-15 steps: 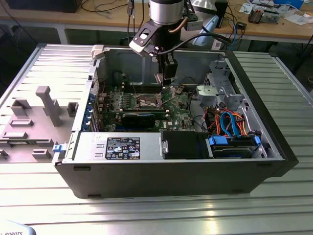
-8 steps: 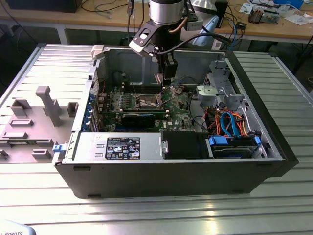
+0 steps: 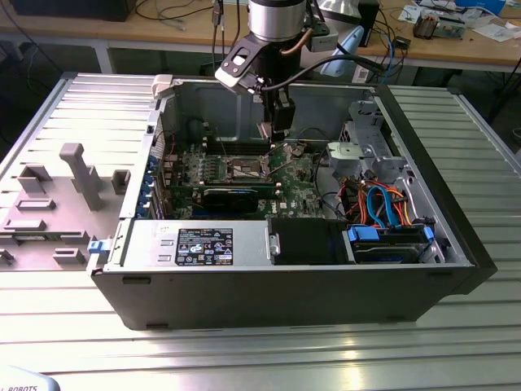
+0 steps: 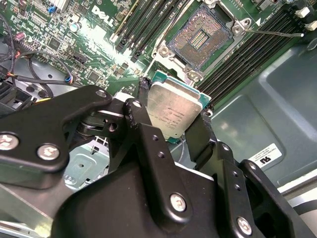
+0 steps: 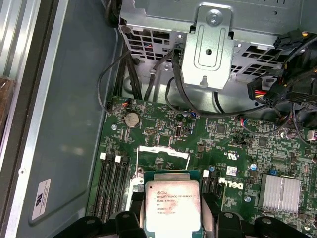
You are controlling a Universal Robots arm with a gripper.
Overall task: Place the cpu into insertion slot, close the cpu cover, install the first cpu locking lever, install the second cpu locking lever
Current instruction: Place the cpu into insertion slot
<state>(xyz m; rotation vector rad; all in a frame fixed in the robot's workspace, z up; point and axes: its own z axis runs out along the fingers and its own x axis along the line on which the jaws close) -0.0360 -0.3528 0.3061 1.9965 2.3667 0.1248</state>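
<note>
Ribbed metal table (image 3: 244, 342), cluttered bench (image 3: 456, 45) behind; inside the open computer case (image 3: 269, 285) the gripper (image 4: 171, 120) clamps the cpu (image 4: 174, 108) by its edges, near the uncovered insertion slot (image 4: 200, 37).

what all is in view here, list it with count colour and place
cpu: 1, silver-grey top, held above the board
insertion slot: 1, dark centre with metal rim, on the board, uncovered, no chip in it
cpu cover: 1, silvery, raised, just past the cpu
motherboard: 1, green, inside the case
memory slots: several, black, beside the socket
heatsink: 1, silver, on the board
drive cage: 1, silver, at the board's edge
cables: several, blue and orange, case's side toward the exterior view's right
computer case: 1, dark, open-topped, on the table
table: 1, ribbed metal
gripper: 1, black, shut on the cpu
</note>
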